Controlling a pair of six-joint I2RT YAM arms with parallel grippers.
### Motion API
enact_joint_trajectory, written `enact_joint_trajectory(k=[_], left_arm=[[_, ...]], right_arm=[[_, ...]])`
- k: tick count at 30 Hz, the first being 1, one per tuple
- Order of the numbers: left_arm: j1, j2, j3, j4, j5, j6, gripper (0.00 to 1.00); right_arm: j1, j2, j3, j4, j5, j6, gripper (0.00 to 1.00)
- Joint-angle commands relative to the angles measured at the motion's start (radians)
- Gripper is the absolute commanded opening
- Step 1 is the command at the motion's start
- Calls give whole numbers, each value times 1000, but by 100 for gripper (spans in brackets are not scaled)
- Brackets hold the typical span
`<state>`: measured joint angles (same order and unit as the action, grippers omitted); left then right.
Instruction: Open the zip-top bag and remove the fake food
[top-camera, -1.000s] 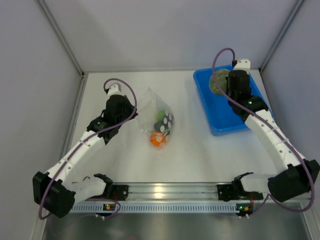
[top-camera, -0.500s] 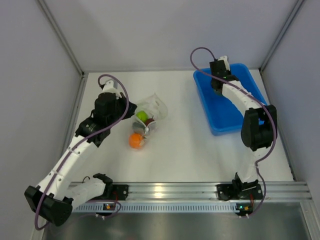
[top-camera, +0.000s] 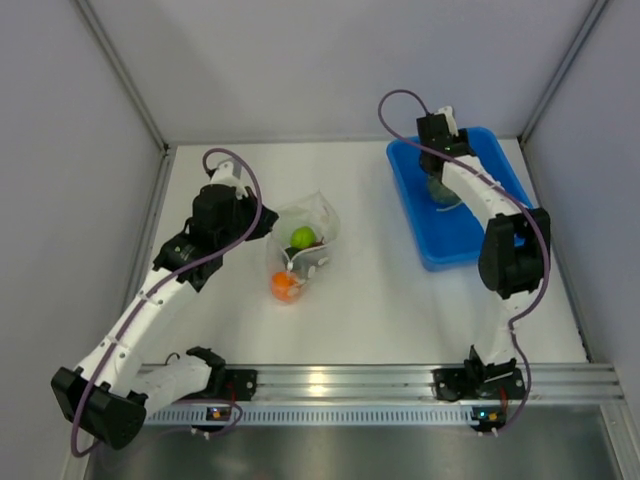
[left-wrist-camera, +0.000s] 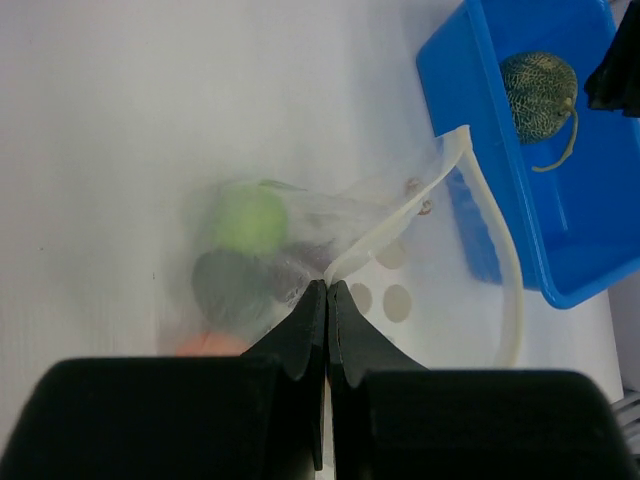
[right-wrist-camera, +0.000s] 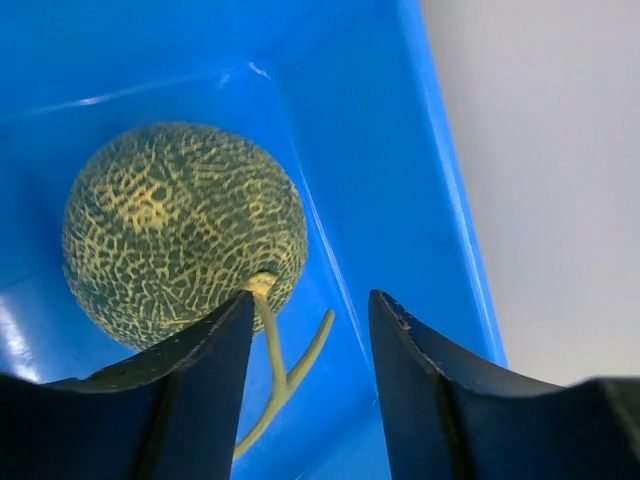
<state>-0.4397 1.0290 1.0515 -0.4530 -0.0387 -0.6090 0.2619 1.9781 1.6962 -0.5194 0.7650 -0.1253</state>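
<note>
The melon (right-wrist-camera: 185, 230) sits in the blue bin (right-wrist-camera: 380, 150) below the right jaws, which are apart, and the left jaws pinch the zip-top bag (top-camera: 318, 215) on the counter (top-camera: 390, 300), so the green apple (top-camera: 303, 237) looks next to grab.

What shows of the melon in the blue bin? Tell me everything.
The melon is a round ball, grey-green with a pale yellowish net and a thin forked stem; it looks like plastic. It lies on the floor of the blue bin, stem toward the right tool, whose jaws stand open beside it. Whether a finger touches it is unclear.
</note>
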Motion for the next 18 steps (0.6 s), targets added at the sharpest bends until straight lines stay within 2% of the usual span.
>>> enact_joint_trajectory(k=[1, 4, 7, 10, 14, 18], left_arm=[[4, 0, 38, 28, 31, -14, 0], [4, -7, 38, 36, 34, -24, 0], [4, -30, 21, 72, 76, -37, 0], [4, -37, 21, 79, 82, -57, 0], [2, -24, 10, 89, 100, -90, 0], [2, -20, -27, 125, 115, -123, 0]], right_arm=[[13, -189, 23, -22, -28, 61, 52], [23, -322, -38, -21, -104, 118, 52], [43, -481, -173, 21, -332, 252, 51], [79, -640, -341, 94, -498, 355, 49], [199, -777, -495, 134, -533, 466, 45], [365, -837, -543, 156, -558, 535, 44]])
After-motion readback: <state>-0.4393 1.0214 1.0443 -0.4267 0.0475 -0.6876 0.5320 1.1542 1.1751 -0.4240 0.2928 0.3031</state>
